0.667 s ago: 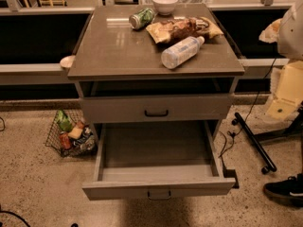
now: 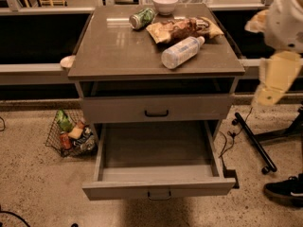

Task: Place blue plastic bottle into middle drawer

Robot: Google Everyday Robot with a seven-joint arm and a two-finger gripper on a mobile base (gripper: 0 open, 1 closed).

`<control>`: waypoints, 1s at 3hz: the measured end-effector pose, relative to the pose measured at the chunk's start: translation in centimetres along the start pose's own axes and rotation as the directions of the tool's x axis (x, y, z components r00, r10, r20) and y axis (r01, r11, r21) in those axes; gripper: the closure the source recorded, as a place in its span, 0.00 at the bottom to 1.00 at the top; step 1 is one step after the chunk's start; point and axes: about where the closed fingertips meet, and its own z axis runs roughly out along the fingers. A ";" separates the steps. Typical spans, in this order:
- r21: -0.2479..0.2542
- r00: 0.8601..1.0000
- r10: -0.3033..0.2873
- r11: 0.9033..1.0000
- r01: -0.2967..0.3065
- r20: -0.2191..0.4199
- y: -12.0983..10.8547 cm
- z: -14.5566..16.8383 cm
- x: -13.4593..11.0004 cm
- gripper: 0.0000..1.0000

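The pincer (image 2: 268, 93) hung at the right edge of the view, on the pale, smeared end of the arm. It was beside the bench (image 2: 118, 51), off its right front corner and well apart from everything on top. It was wide open, and nothing could be seen held in it. Nearest to it on the bench lay the one blue plastic bottle (image 2: 182, 51), on its side at the right of the top. Its white cap pointed back and right, up against the single chip bag (image 2: 182, 30). Behind the bag stood one white bowl (image 2: 165, 4), and to the bowl's left lay one green-and-silver can (image 2: 142, 18) on its side. Below the top were two drawer fronts. The upper drawer (image 2: 156, 109), with a black handle, was closed, and the middle drawer (image 2: 158, 188) was pulled fully out. On the floor were one wire basket (image 2: 71, 134) of packets at the left, and one black wheeled stand (image 2: 253, 143) and one dark shoe (image 2: 284, 190) at the right. Against the earlier frame the arm's pale end sat a little further left. The bottle, bag, can, bowl and both drawers lay where they had been.
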 end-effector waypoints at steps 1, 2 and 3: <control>0.018 0.987 -0.158 0.987 0.158 0.021 -4.6 2.4 -3.1 0.00; 0.020 0.960 -0.274 0.962 0.273 0.057 -8.5 5.1 -6.5 0.00; 0.023 0.960 -0.272 0.962 0.271 0.061 -8.6 5.4 -6.5 0.00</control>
